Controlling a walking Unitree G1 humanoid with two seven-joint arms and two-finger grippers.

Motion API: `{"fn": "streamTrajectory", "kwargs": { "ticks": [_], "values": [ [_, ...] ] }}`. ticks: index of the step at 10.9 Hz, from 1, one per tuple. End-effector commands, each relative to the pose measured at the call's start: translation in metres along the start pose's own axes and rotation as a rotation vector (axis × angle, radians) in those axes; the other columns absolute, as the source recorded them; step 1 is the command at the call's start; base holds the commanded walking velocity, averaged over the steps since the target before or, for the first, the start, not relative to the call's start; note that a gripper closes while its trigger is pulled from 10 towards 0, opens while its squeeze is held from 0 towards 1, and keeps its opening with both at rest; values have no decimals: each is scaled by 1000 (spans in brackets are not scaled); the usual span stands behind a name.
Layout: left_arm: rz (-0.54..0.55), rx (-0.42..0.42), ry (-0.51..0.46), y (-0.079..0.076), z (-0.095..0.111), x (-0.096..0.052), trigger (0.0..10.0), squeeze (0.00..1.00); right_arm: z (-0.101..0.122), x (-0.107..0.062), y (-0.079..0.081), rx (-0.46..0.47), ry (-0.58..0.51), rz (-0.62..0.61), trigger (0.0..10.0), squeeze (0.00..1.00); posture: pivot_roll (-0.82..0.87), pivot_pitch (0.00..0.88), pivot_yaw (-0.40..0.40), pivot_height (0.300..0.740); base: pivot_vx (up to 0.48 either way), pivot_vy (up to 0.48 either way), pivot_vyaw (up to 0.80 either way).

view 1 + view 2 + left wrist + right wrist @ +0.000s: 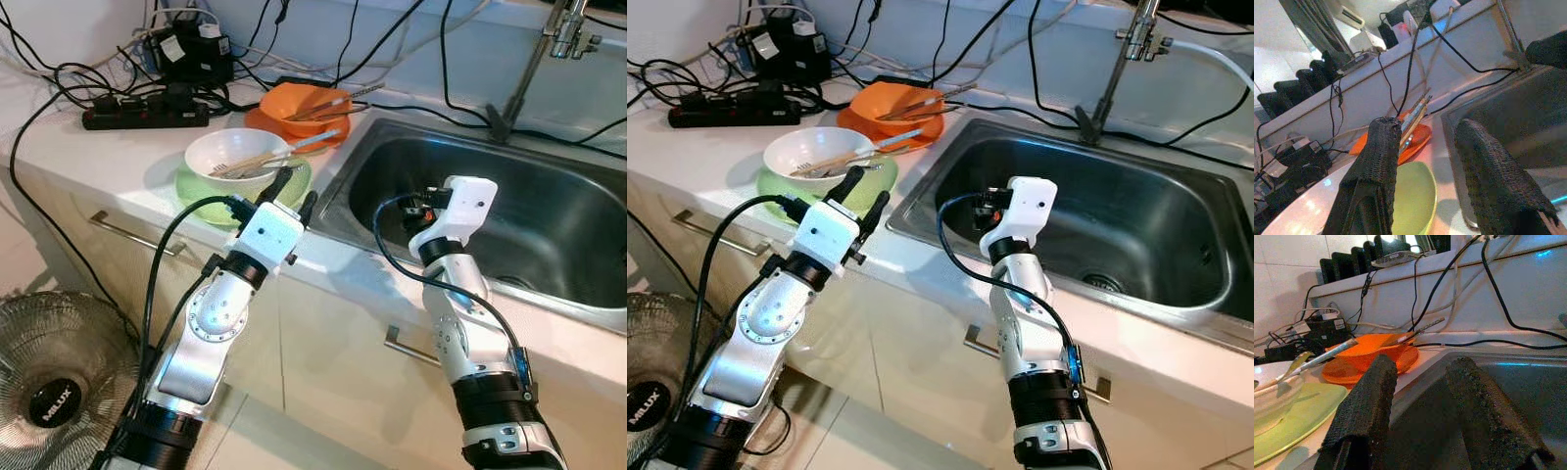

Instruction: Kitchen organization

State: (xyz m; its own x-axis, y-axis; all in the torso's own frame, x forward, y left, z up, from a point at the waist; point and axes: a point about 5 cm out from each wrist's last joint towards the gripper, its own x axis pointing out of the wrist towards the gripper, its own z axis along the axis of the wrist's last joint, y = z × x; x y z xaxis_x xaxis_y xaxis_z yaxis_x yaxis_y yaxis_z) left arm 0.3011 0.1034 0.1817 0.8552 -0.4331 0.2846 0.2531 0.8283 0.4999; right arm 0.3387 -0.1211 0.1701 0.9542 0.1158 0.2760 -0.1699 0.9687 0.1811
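I read "MILUX" on the hub of the floor fan (51,377), which is cut off at the frame edge. On the desk (118,157) I count two bowls and two plates: white bowl (230,152) on green plate (294,186), orange bowl (299,103) on orange plate (257,121). Utensils lie in both bowls; their number is unclear. Left hand (294,196) hovers beside the green plate, fingers apart, empty. Right hand (1420,406) hovers over the steel sink (549,215), fingers apart, empty. Power strip (142,116) labels are unreadable.
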Motion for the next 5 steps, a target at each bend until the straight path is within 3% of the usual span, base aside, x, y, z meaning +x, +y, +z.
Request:
{"fn": "streamTrajectory", "kwargs": {
  "ticks": [1, 5],
  "values": [
    [-12, 17, 0, 0, 1, 4, 10000, 0, 1, 1, -1, -1, -6, -3, 10000, 0, 176, 36, -13, 740, 0, 0, 0],
    [29, 39, 40, 4, -5, 3, 10000, 0, 0, 1, 0, -1, -3, 0, 10000, 0, 176, 34, -12, 740, 0, 0, 0]
  ]
}}
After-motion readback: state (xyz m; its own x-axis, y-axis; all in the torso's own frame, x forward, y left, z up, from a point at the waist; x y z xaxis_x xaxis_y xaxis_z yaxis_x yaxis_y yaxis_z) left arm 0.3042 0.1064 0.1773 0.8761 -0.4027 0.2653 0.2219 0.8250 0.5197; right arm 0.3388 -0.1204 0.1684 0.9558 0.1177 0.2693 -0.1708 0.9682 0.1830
